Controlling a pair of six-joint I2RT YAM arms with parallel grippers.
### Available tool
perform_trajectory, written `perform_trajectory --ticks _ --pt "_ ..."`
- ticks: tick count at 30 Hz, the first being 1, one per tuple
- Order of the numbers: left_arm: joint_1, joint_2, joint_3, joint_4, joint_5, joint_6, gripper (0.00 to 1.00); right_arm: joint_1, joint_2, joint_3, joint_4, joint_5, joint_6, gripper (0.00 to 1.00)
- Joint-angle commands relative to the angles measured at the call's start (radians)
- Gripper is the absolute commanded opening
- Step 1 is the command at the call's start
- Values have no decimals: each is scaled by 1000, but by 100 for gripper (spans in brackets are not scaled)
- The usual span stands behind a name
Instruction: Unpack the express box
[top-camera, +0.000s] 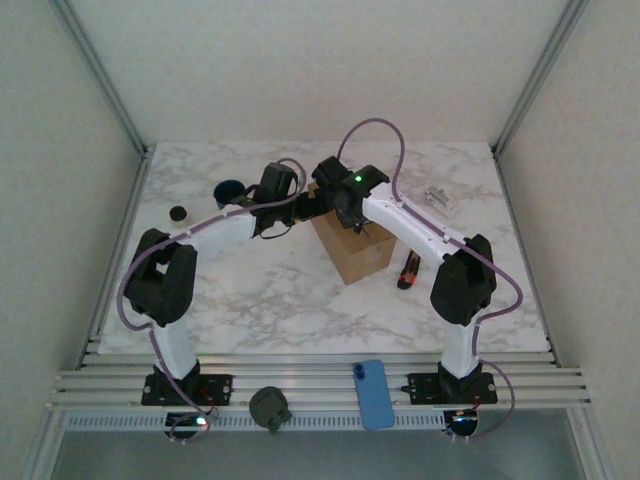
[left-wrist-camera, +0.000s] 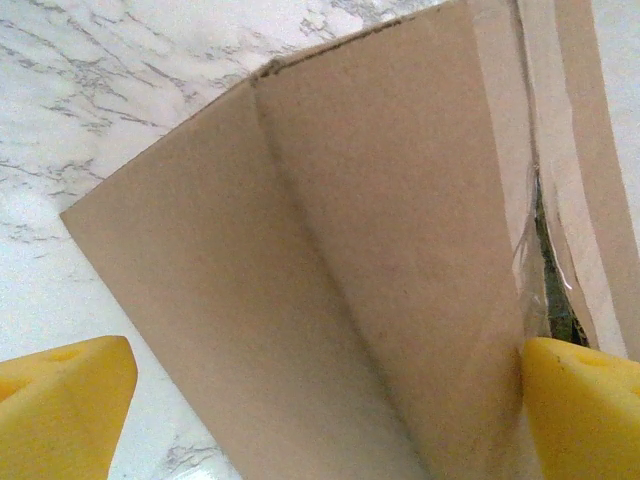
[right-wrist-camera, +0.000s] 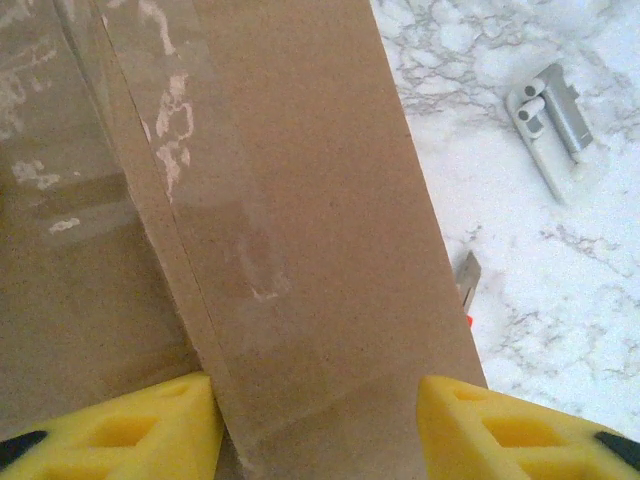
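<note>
express box (top-camera: 352, 245): seam split, contents not yet out, we judge | left claw (left-wrist-camera: 325, 400): wide open | right claw (right-wrist-camera: 315, 400): astride flap (right-wrist-camera: 300, 200), we cannot tell grip

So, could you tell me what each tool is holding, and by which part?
Left tool open, holding nothing. Right tool straddles a taped flap of the express box; a firm grip cannot be told.

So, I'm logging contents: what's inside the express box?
Only a dark sliver shows through the gap between the express box flaps, under clear tape; cardboard covers the rest, so contents are unidentifiable.
</note>
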Motion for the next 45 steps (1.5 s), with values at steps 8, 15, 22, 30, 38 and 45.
perform_trajectory --ticks 8,15,22,30,38,45 --pt "1 75 -116 -182 -100 61 96 -1 -26 -42 25 205 -48 34" --pt "0 80 -151 -205 -142 92 96 -3 -35 -48 50 275 -98 18" --pt "5 73 -154 -228 -164 118 96 -27 -54 -19 68 314 -163 21" --pt "7 74 -139 -245 -168 133 96 -54 -77 -26 124 355 -246 27" --pt "9 66 -109 -270 -179 148 96 -112 -96 -29 175 298 -349 33" --pt "10 62 -91 -281 -181 158 96 -201 -130 -37 178 9 -368 24"
